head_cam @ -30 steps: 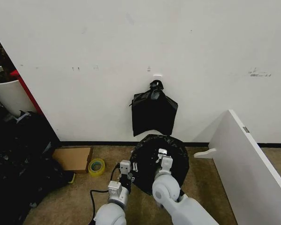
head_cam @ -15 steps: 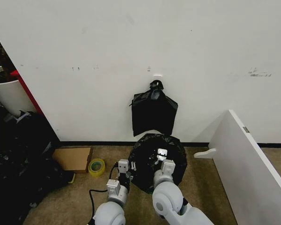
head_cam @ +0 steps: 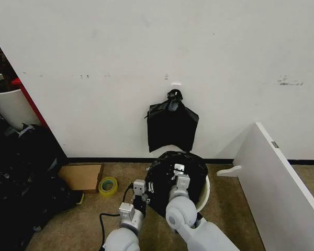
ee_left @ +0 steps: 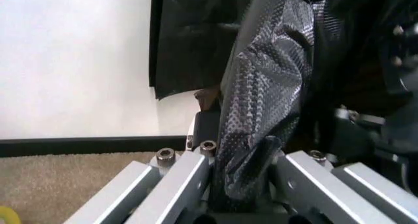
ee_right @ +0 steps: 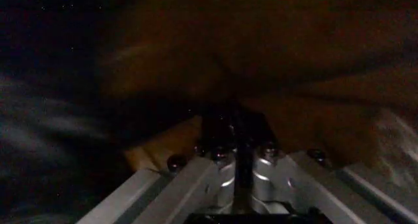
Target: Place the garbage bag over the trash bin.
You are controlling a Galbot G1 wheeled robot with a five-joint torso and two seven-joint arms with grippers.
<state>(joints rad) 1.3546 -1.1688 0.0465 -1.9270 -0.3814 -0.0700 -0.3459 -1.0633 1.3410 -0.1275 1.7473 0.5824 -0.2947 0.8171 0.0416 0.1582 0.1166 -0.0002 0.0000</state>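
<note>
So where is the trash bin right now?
In the head view the trash bin stands on the floor by the wall, below the knotted black bag, largely covered by the garbage bag; its white rim shows on the robot's right.

You now see the garbage bag (head_cam: 170, 180) bunched narrower and pulled toward the robot's left, so the trash bin (head_cam: 204, 191) shows a white arc of rim on its right side that was covered before. The right gripper (head_cam: 179, 174) sits a little further left than a moment ago, and its arm has shifted left too.
</note>
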